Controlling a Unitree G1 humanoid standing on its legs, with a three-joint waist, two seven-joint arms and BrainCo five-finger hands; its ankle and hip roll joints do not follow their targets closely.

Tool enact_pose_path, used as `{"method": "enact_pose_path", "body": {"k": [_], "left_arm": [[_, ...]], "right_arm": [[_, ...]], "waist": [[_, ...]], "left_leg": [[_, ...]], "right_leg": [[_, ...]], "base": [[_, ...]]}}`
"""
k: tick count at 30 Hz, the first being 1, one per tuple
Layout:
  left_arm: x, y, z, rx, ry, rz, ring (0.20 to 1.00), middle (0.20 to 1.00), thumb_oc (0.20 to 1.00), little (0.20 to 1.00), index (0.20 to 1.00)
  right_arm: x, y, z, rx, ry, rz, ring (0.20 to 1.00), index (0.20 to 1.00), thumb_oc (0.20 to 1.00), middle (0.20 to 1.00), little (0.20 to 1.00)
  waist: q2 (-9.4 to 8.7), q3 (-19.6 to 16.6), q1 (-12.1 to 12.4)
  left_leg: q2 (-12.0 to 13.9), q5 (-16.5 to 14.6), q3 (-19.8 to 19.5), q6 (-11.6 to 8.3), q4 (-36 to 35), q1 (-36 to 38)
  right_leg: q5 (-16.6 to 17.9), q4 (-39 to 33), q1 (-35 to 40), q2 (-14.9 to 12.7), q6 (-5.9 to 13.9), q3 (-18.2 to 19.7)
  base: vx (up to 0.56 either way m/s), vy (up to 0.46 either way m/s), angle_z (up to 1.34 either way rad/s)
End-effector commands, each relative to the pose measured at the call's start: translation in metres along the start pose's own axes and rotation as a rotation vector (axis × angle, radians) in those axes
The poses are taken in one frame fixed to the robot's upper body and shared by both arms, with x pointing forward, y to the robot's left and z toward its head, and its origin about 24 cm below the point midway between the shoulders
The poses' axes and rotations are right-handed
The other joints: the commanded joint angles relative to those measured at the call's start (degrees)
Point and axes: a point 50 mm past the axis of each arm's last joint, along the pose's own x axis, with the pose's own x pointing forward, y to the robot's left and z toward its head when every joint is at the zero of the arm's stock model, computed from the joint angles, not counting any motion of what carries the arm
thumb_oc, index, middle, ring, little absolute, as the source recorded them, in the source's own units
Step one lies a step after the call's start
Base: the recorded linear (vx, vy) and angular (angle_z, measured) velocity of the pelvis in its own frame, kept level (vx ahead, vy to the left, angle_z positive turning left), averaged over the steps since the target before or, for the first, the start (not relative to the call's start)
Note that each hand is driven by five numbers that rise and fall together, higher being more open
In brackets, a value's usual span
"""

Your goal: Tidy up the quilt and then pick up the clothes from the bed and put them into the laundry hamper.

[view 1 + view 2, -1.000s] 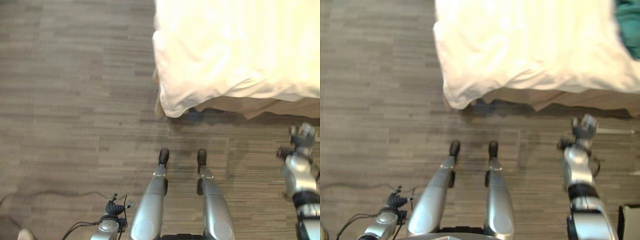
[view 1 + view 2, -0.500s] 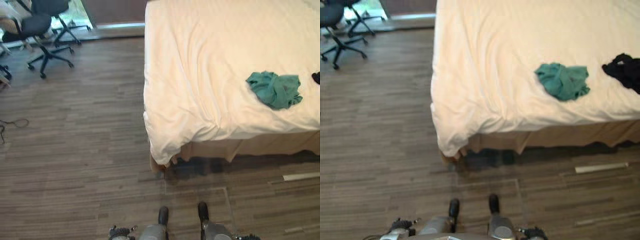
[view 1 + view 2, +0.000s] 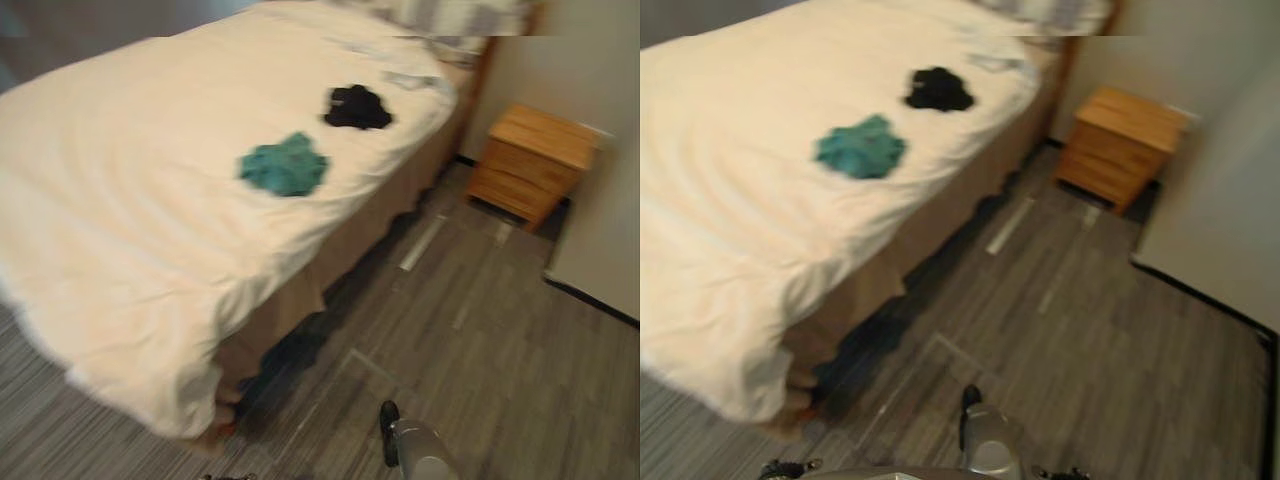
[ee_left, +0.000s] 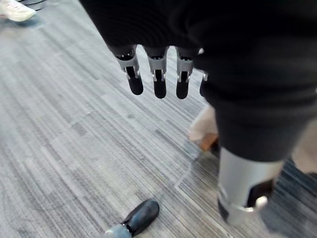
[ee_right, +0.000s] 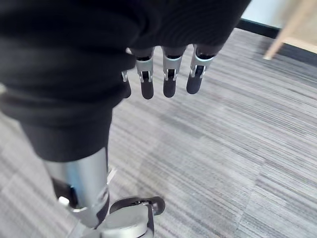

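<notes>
In the left eye view, the bed [image 3: 330, 250] stands on the left side, covered by a cream quilt [image 3: 130, 230] whose near corner hangs down toward the grey wooden floor [image 3: 480, 330]. On the quilt lie two clothes, apart from each other: a teal garment [image 3: 285, 165] nearer, and a black garment [image 3: 357, 107] farther, close to the pillows [image 3: 440, 20] at the head of the bed. A wooden nightstand [image 3: 530, 160] stands at the far right, beside the bed head and next to a pale wall [image 3: 600, 230]. The right eye view shows the same scene; the quilt has some wrinkles near its hanging edge. In the left wrist view, the left hand [image 4: 158, 74] hangs over the floor with its fingers straight and relaxed, holding nothing; a white shoe [image 4: 17, 10] of a person is at one corner. In the right wrist view, the right hand [image 5: 166, 74] is also over the floor, fingers straight and apart from any thing.
</notes>
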Motion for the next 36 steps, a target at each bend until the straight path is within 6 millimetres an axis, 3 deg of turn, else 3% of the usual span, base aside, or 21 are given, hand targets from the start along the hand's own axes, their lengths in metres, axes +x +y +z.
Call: {"method": "enact_pose_path", "body": {"k": [1,3,5,6,7,8,9,10,11,12,14,15,16,18,19,20,22,26,28,32,36], "left_arm": [[0.001,0.003,0.012,-0.008,-0.022,-0.005,1.0,1.0,1.0,1.0,1.0],[0.001,0.001,0.013,-0.017,-0.022,-0.016,1.0,1.0,1.0,1.0,1.0],[0.0,-0.002,0.013,-0.043,-0.014,-0.022,1.0,1.0,1.0,1.0,1.0],[0.0,-0.005,0.011,-0.086,-0.001,-0.022,1.0,1.0,1.0,1.0,1.0],[-0.001,-0.006,0.007,-0.126,0.018,-0.012,1.0,1.0,1.0,1.0,1.0],[-0.001,-0.007,0.005,-0.142,0.025,-0.007,1.0,1.0,1.0,1.0,1.0],[-0.001,-0.006,-0.001,-0.184,0.05,0.004,1.0,1.0,1.0,1.0,1.0],[-0.003,-0.012,-0.006,-0.188,0.036,0.003,1.0,1.0,1.0,1.0,1.0],[-0.005,-0.018,-0.011,-0.17,0.023,0.001,1.0,1.0,1.0,1.0,1.0],[-0.007,-0.022,-0.014,-0.146,0.001,0.002,1.0,1.0,1.0,1.0,1.0],[-0.009,-0.028,-0.017,-0.099,-0.029,0.003,1.0,1.0,1.0,1.0,1.0],[-0.011,-0.032,-0.022,-0.084,-0.039,0.013,1.0,1.0,1.0,1.0,1.0],[-0.012,-0.032,-0.023,-0.077,-0.049,0.011,1.0,1.0,1.0,1.0,1.0],[-0.012,-0.032,-0.024,-0.067,-0.06,0.008,1.0,1.0,1.0,1.0,1.0],[-0.012,-0.031,-0.024,-0.056,-0.063,0.008,1.0,1.0,1.0,1.0,1.0],[-0.011,-0.031,-0.023,-0.022,-0.073,0.0,1.0,1.0,1.0,1.0,1.0],[-0.011,-0.032,-0.02,0.04,-0.098,-0.009,1.0,1.0,1.0,1.0,1.0],[-0.011,-0.033,-0.001,0.178,-0.19,-0.007,1.0,1.0,1.0,1.0,1.0],[-0.012,-0.037,0.025,0.255,-0.271,-0.012,1.0,1.0,1.0,1.0,1.0],[-0.013,-0.037,0.039,0.24,-0.299,-0.003,1.0,1.0,1.0,1.0,1.0],[-0.01,-0.031,0.028,0.136,-0.23,0.011,1.0,1.0,1.0,1.0,1.0]], "right_arm": [[0.005,-0.026,0.004,-0.035,-0.023,-0.071,1.0,1.0,1.0,1.0,1.0],[0.004,-0.029,-0.005,-0.05,0.0,-0.082,1.0,1.0,1.0,1.0,1.0],[0.004,-0.029,-0.007,-0.076,0.004,-0.083,1.0,1.0,1.0,1.0,1.0],[0.004,-0.027,-0.001,-0.123,-0.035,-0.078,1.0,1.0,1.0,1.0,1.0],[0.005,-0.026,0.009,-0.17,-0.073,-0.077,1.0,1.0,1.0,1.0,1.0],[0.005,-0.026,0.014,-0.184,-0.09,-0.076,1.0,1.0,1.0,1.0,1.0],[0.006,-0.027,0.035,-0.196,-0.138,-0.073,1.0,1.0,1.0,1.0,1.0],[0.005,-0.026,0.049,-0.16,-0.173,-0.077,1.0,1.0,1.0,1.0,1.0],[0.004,-0.024,0.055,-0.131,-0.185,-0.076,1.0,1.0,1.0,1.0,1.0],[0.004,-0.022,0.058,-0.092,-0.195,-0.069,1.0,1.0,1.0,1.0,1.0],[0.002,-0.018,0.06,-0.017,-0.211,-0.052,1.0,1.0,1.0,1.0,1.0],[0.001,-0.013,0.059,0.012,-0.228,-0.038,1.0,1.0,1.0,1.0,1.0],[-0.001,-0.008,0.061,0.016,-0.253,-0.024,1.0,1.0,1.0,1.0,1.0],[-0.001,-0.005,0.062,0.026,-0.262,-0.019,1.0,1.0,1.0,1.0,1.0],[-0.002,-0.003,0.059,0.033,-0.256,-0.018,1.0,1.0,1.0,1.0,1.0],[-0.001,-0.002,0.055,0.036,-0.239,-0.017,1.0,1.0,1.0,1.0,1.0],[0.0,-0.003,0.044,0.056,-0.2,-0.032,1.0,1.0,1.0,1.0,1.0],[0.001,-0.007,0.021,0.027,-0.113,-0.056,1.0,1.0,1.0,1.0,1.0],[0.002,-0.011,0.009,-0.011,-0.055,-0.081,1.0,1.0,1.0,1.0,1.0],[0.003,-0.01,0.017,-0.025,-0.067,-0.081,1.0,1.0,1.0,1.0,1.0],[0.0,0.002,0.034,0.014,-0.13,-0.055,1.0,1.0,1.0,1.0,1.0]], "waist": [[1.33,3.2,-1.6],[1.73,2.1,-2.9],[2.26,1.2,-3.0],[1.74,0.5,-1.9],[0.48,0.5,-0.6],[-0.32,0.6,0.2],[-1.7,1.9,3.4],[-1.83,3.7,6.6],[-2.29,4.9,8.3],[-3.01,5.8,9.5],[-3.56,6.5,10.0],[-3.18,6.6,9.8],[-1.5,6.8,10.3],[-0.63,6.6,10.4],[0.14,6.2,10.7],[0.38,5.4,10.8],[0.17,4.4,10.8],[0.63,2.7,9.5],[1.09,2.4,8.6],[1.51,2.9,9.2],[1.67,2.7,10.3]], "left_leg": [[1.4,-6.3,-19.4,4.01,10.7,-4.9],[2.6,-6.8,-20.0,3.15,11.6,-3.5],[5.1,-2.2,-22.3,0.74,16.6,-3.2],[7.1,7.2,-28.2,-1.58,27.4,-6.0],[5.6,10.9,-36.1,-1.89,41.4,-11.4],[3.6,11.5,-39.6,-1.59,48.6,-15.0],[-10.0,10.8,-47.6,0.68,73.2,-32.6],[-20.5,9.1,-45.8,2.51,84.7,-40.9],[-24.0,5.8,-41.4,3.8,91.4,-47.3],[-23.3,2.8,-39.5,5.1,93.7,-50.8],[-18.0,1.8,-40.5,6.63,84.6,-51.3],[-16.6,3.7,-41.3,6.84,73.6,-49.1],[-14.0,7.2,-42.5,6.92,46.0,-42.7],[-11.6,9.3,-44.1,6.43,31.4,-36.3],[-9.4,10.2,-47.0,5.52,21.2,-31.2],[-8.6,9.6,-49.7,4.52,16.3,-27.2],[-7.7,7.0,-51.5,3.79,12.1,-22.5],[-6.4,7.0,-49.9,3.14,6.5,-18.5],[-6.1,7.0,-47.7,3.14,4.5,-17.4],[-7.6,6.2,-49.4,3.87,3.5,-16.8],[-9.1,4.5,-50.2,5.95,4.8,-16.9]], "right_leg": [[2.4,-10.7,6.1,-1.6,3.62,4.5],[2.0,-10.6,6.2,-0.5,2.31,5.9],[1.4,-10.9,7.0,1.6,0.04,6.4],[2.9,-13.1,8.0,4.0,-3.29,7.6],[3.8,-14.1,8.9,4.7,-5.04,9.2],[4.2,-14.4,9.2,4.7,-5.66,10.1],[5.1,-13.6,9.7,5.3,-6.85,13.2],[5.2,-13.0,11.3,6.6,-6.9,15.7],[4.8,-12.9,12.9,7.1,-6.98,16.7],[4.5,-12.7,13.9,7.1,-7.08,16.9],[3.7,-11.3,14.0,7.1,-7.43,16.2],[2.6,-9.6,13.2,7.3,-7.54,15.4],[0.9,-9.5,13.9,9.1,-7.24,15.6],[-0.6,-10.9,15.2,10.1,-7.1,15.7],[-1.6,-12.0,16.6,10.8,-6.71,15.9],[-2.0,-13.4,17.8,10.7,-6.07,16.0],[-1.8,-15.0,19.1,9.6,-4.95,15.9],[-0.8,-17.1,18.8,8.6,-3.77,15.4],[0.4,-18.7,17.7,8.0,-3.01,14.2],[0.8,-17.9,15.8,6.9,-2.09,13.9],[-1.7,-10.9,14.5,5.0,-1.0,14.9]], "base": [[0.21,-0.123,-1.58],[0.27,-0.136,-0.93],[0.26,-0.246,-0.47],[0.27,-0.398,-0.63],[0.22,-0.385,-0.91],[0.14,-0.253,-1.63],[0.1,-0.116,-1.74],[0.11,-0.084,-2.24],[0.11,-0.076,-1.84],[0.09,-0.16,-1.77],[0.09,-0.19,-1.08],[0.16,-0.051,-1.03],[0.17,0.014,-0.71],[0.17,0.102,-0.06],[0.23,0.152,-0.36],[0.25,0.166,-0.54],[0.19,0.143,-0.24],[0.09,0.219,-0.08],[0.0,0.272,0.12],[-0.04,0.214,0.37],[0.03,0.211,0.06]]}}
